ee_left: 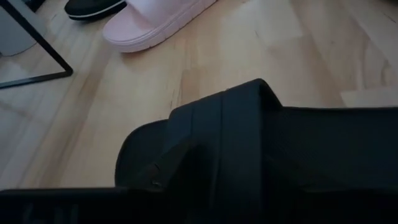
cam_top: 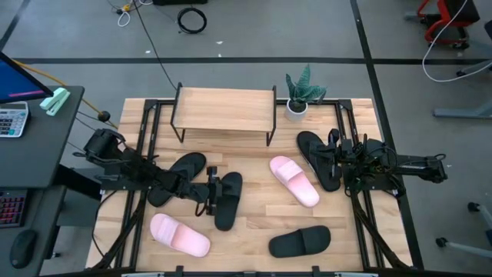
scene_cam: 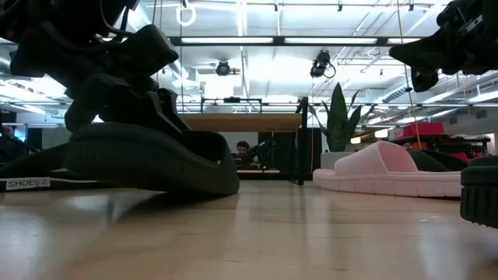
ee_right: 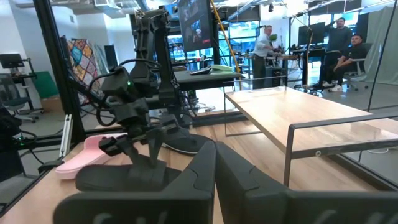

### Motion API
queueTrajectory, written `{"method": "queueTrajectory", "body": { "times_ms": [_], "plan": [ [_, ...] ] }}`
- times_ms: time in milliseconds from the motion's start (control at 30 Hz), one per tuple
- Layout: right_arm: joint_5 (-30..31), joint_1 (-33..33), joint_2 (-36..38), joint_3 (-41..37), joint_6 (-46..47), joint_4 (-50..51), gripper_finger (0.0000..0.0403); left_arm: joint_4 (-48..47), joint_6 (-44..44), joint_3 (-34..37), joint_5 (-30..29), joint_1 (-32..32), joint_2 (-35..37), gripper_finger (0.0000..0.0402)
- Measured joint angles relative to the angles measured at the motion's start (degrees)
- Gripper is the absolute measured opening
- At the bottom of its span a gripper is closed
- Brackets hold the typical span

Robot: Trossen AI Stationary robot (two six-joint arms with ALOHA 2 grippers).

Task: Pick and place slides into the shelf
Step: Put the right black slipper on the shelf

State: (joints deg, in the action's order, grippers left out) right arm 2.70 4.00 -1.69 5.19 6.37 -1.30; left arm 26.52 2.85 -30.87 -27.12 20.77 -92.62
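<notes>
The left gripper [cam_top: 214,191] is positioned over the table [cam_top: 254,223] left of centre, at the strap end of a black wide-strap slide [cam_top: 228,199] that is tilted partly off the wood; its jaws stand either side of the strap, and it cannot be determined whether they are clamped on it or still apart. In the low view the same slide [scene_cam: 148,159] is tilted partly off the table surface under the dark arm. The right gripper [cam_top: 344,159] waits at the right side of the table with its jaws together, above a thin black thong flip-flop [cam_top: 319,158], which lies there. The shelf [cam_top: 224,109] stands at the far edge of the table, centred, with its plank top bare. One pale pink slide [cam_top: 294,181] lies right of centre, between the left gripper and the flip-flop. The second pale pink slide [cam_top: 179,235] lies at the near left. The second black wide-strap slide [cam_top: 300,241] lies at the near right. Another dark sandal [cam_top: 177,175] lies partly under the left arm, just left of the gripper. A potted plant [cam_top: 299,94] stands just right of the shelf.
</notes>
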Motion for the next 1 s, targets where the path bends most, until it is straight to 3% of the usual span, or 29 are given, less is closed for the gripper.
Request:
{"method": "queueTrajectory", "body": {
  "times_ms": [133, 400, 667, 867, 933, 1000],
  "plan": [
    [0.0, -0.01, 0.02, 0.0, 0.0, 0.0, 0.0014, -0.17, 0.0, 0.02, -0.41, -0.34, 0.0, 0.0119],
    [0.0, 0.0, 0.0, 0.0, 0.02, 0.0, 0.0014, 2.78, 2.03, -0.3, -2.95, 0.14, 1.27, 0.0014],
    [-0.01, -0.01, 0.0, 0.0, 0.0, 0.0, 0.0014, 1.86, -18.98, -8.15, -19.03, 2.27, 12.04, 0.002],
    [0.0, -0.01, 0.0, 0.0, 0.0, 0.4, 0.0014, -13.29, -34.88, -17.26, -33.84, -0.48, 22.19, 0.0017],
    [0.0, -0.01, 0.0, 0.0, 0.02, 0.52, 0.0014, -18.92, -34.91, -19.06, -33.4, -3.03, 25.68, 0.0023],
    [0.0, -0.01, 0.0, 0.0, -0.02, 0.58, 0.0014, -23.55, -33.34, -19.94, -28.81, -6.06, 29.68, 0.0022]
  ]
}}
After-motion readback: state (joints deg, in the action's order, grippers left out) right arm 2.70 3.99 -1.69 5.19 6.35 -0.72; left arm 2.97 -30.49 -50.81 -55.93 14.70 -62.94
